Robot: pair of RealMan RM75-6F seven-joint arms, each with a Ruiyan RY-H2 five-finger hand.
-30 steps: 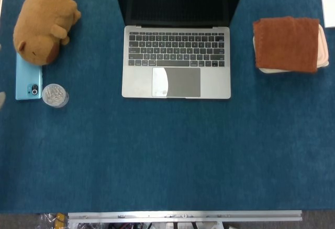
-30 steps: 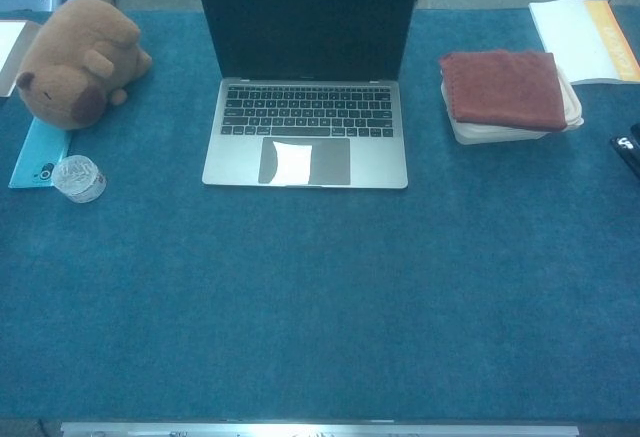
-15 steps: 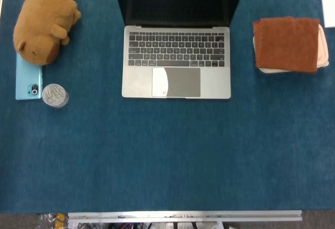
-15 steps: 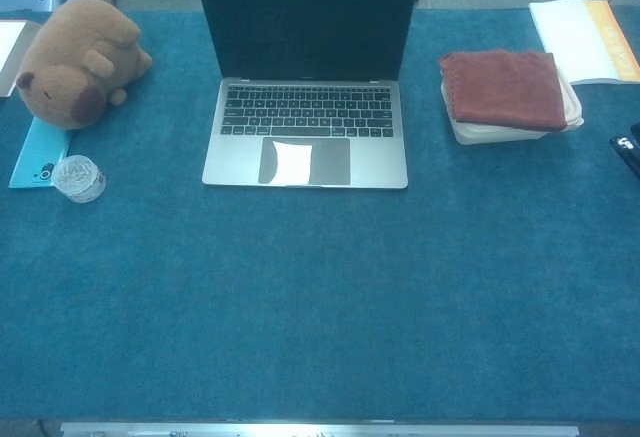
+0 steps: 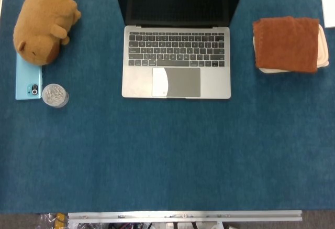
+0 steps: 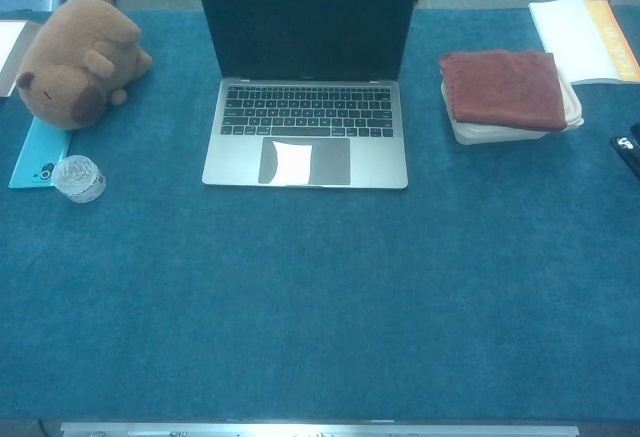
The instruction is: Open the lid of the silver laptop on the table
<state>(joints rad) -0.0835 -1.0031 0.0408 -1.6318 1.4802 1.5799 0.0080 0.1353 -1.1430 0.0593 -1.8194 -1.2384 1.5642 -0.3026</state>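
Laptop [image 5: 176, 61] sits at 12 o'clock from me, at the far middle of the table [image 5: 167, 155]. Lid [image 6: 306, 17] is up, standing about upright behind the keyboard [image 5: 177, 48]; screen dark. Trackpad [image 5: 176, 82] shows a pale glare patch on its left half. Silver base lies flat on the blue cloth, front edge square to me.

My hands: neither one shows in the head view or the chest view, so I cannot say whether they are loose, clenched or holding anything.

At 2 o'clock, well apart from the laptop: a rust-red towel [image 5: 287, 43] folded on top of a pale container [image 6: 512, 129], whose rim peeks out under the towel's near and right edges. Further out at 2 o'clock, at the table's far right corner, a white booklet [image 6: 585, 40] with an orange edge. A small dark object [image 6: 627, 150] is cut off by the right edge of the chest view; can't tell what it is.

At 10 o'clock: a brown plush [image 5: 43, 23] lying on the cloth, overlapping the far end of a light blue phone [image 5: 28, 82]. Just beside the phone, on its right, a small clear jar [image 5: 55, 95] seen from above.
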